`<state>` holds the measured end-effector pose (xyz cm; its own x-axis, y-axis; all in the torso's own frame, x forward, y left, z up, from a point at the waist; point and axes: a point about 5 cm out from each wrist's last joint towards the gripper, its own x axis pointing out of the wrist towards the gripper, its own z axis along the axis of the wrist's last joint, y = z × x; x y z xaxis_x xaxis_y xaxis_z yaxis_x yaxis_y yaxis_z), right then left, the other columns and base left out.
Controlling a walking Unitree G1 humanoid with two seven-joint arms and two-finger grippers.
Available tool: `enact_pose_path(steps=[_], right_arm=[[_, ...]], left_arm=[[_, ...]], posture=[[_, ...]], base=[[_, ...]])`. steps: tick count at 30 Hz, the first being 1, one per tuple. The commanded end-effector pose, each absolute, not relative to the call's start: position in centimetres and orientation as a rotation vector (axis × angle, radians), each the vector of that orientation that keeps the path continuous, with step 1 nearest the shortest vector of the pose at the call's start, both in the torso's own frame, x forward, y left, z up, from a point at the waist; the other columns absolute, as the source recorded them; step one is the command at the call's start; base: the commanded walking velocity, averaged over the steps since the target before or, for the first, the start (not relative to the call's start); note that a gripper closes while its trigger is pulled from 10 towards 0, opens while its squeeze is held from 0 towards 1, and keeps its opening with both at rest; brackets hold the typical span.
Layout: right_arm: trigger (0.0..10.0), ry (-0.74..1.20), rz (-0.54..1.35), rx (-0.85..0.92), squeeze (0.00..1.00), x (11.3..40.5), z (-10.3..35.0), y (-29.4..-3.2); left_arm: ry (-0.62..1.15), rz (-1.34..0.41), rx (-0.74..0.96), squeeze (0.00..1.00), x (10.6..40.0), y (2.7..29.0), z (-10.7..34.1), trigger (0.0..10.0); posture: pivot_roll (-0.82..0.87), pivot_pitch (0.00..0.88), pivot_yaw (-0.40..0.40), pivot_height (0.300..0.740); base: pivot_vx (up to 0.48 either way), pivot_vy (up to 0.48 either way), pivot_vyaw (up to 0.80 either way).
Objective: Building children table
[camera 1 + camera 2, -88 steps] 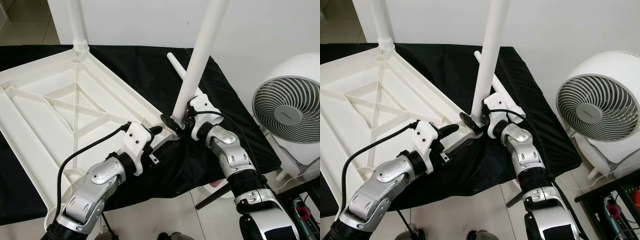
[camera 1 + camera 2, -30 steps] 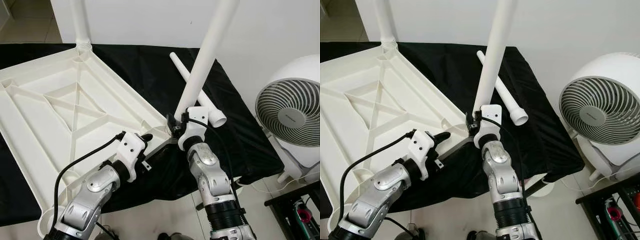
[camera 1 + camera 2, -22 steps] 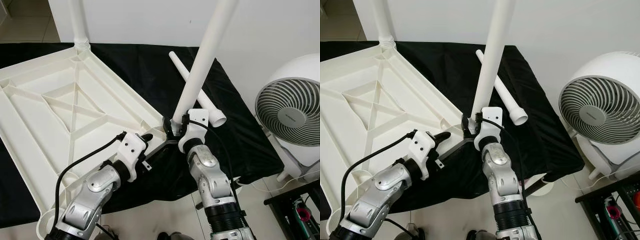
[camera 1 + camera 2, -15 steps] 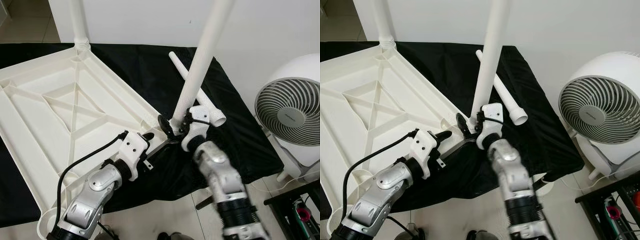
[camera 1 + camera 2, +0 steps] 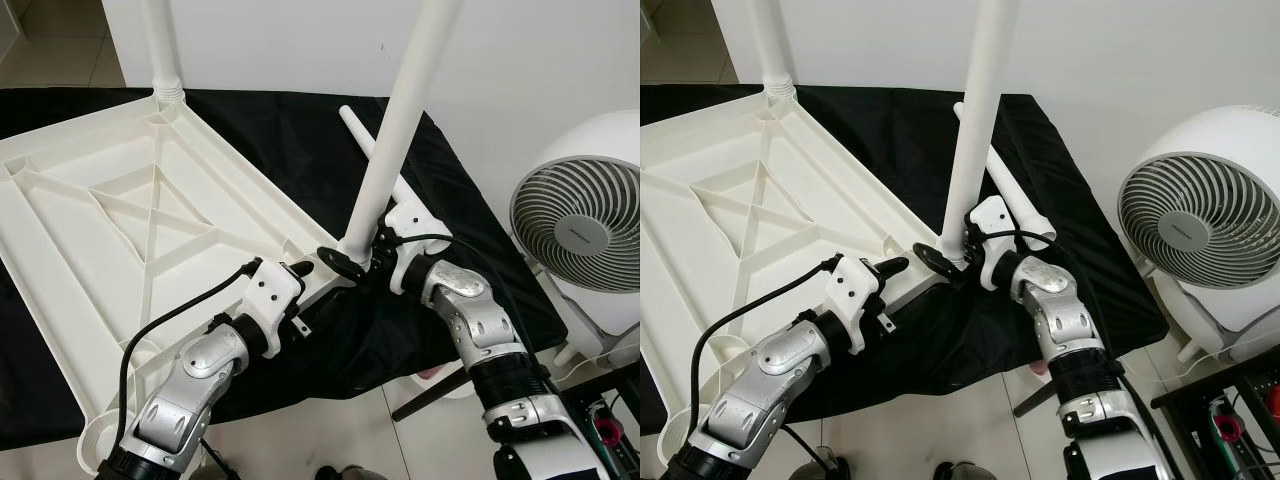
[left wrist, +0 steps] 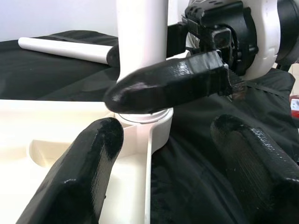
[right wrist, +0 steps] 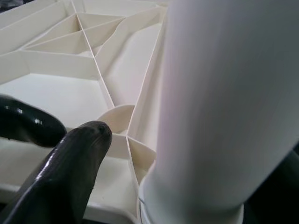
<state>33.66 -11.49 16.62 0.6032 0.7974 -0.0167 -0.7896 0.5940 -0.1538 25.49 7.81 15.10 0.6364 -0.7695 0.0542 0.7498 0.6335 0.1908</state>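
On the black-draped table [image 5: 470, 260] lies the white tabletop [image 5: 130, 230], underside up with its ribs showing, its near corner overhanging the table's front edge. At its right-hand corner a white leg [image 5: 395, 130] stands upright with its lower end in the corner socket [image 6: 145, 122]. A second leg [image 5: 160, 45] stands in the far corner socket, and a loose leg [image 5: 1012, 205] lies on the black cloth behind the upright one, its open end towards the fan.

The right gripper [image 5: 350, 262] is at the base of the right-hand leg, jaws open around it just above the socket. The left gripper [image 6: 166, 158] sits at the same corner, jaws apart, one finger over the tabletop's rim and the other over the cloth, neither gripping anything.

A white round fan [image 5: 578, 225] stands on the floor to the right; its centre badge is too small to read.
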Motion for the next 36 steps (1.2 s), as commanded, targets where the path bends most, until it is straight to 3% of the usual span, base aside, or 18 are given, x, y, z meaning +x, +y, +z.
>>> enact_pose_path(steps=[1, 2, 3, 14, 15, 19, 36], right_arm=[[4.9, -0.009, 0.968, -0.155, 0.00, 33.4, 15.5, -11.3], [2.0, -0.009, 0.970, -0.152, 0.00, 33.5, 15.5, -11.4], [0.0, -0.008, 0.980, -0.145, 0.00, 33.7, 15.5, -11.5], [0.0, 0.003, 0.976, -0.125, 0.00, 34.0, 15.0, -12.6], [9.6, 0.013, 0.936, -0.110, 0.00, 34.1, 14.8, -12.7], [10.0, 0.019, 0.909, -0.101, 0.00, 34.1, 14.7, -12.7], [10.0, 0.007, 0.247, 0.064, 0.00, 32.7, 13.1, -10.8]], left_arm=[[-0.128, -0.891, 0.164, 0.00, 25.3, 7.6, 14.8, 10.0], [-0.128, -0.889, 0.163, 0.00, 25.3, 7.5, 14.8, 10.0], [-0.130, -0.889, 0.163, 0.00, 25.4, 7.5, 14.8, 10.0], [-0.137, -0.899, 0.162, 0.00, 25.6, 7.4, 15.0, 10.0], [-0.135, -0.904, 0.162, 0.00, 25.5, 7.4, 15.0, 10.0], [-0.134, -0.906, 0.162, 0.00, 25.5, 7.3, 15.0, 10.0], [-0.118, -0.918, 0.151, 0.00, 25.0, 7.1, 14.6, 10.0]], posture=[[0.12, 0.094, -0.123, 0.740], [0.13, 0.091, -0.125, 0.740], [0.12, 0.090, -0.126, 0.740], [0.10, 0.093, -0.115, 0.740], [0.10, 0.095, -0.115, 0.740], [0.10, 0.095, -0.115, 0.740], [0.09, 0.115, -0.117, 0.740]], base=[[0.000, 0.000, 0.00], [0.000, 0.000, 0.00], [0.000, 0.000, 0.00], [0.000, 0.000, 0.00], [0.000, 0.000, 0.00], [0.000, 0.000, 0.00], [0.000, 0.000, 0.00]])
